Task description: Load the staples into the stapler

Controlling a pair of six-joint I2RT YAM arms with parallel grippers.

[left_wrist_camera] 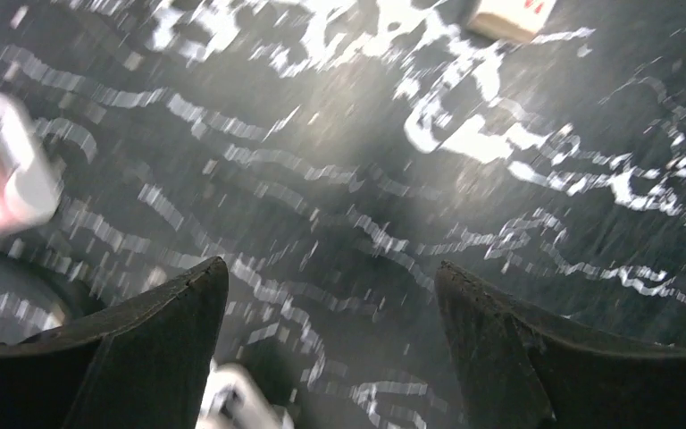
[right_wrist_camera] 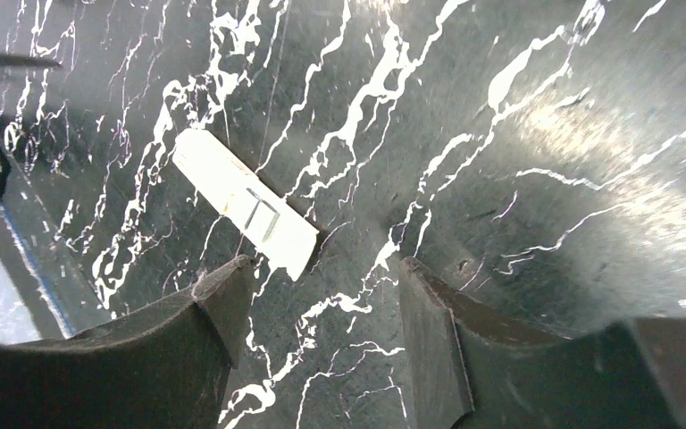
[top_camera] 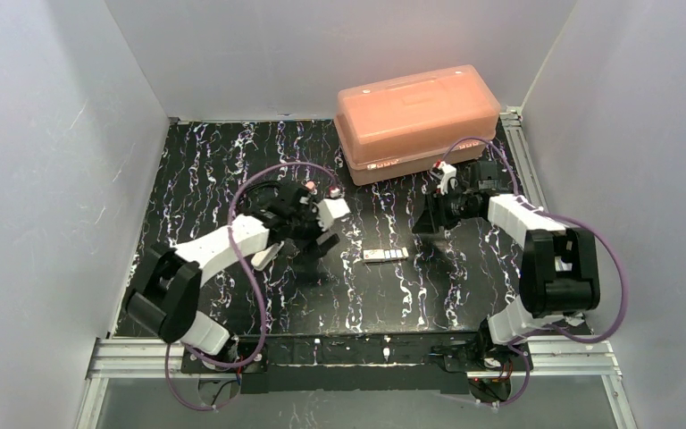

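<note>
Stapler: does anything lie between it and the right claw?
Nothing visible does. The stapler lies flat on the marbled table just ahead of the open right claw, slightly to one side of its gap; only bare surface separates them.

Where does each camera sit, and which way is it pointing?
Top external: above and behind, looking down on the table, left arm, right arm, the stapler and an orange box.
Left wrist: on the left arm, looking down past the left hand at blurred tabletop.
Right wrist: looking down past the right hand at the stapler.
Shared: top and right wrist both show the stapler.
</note>
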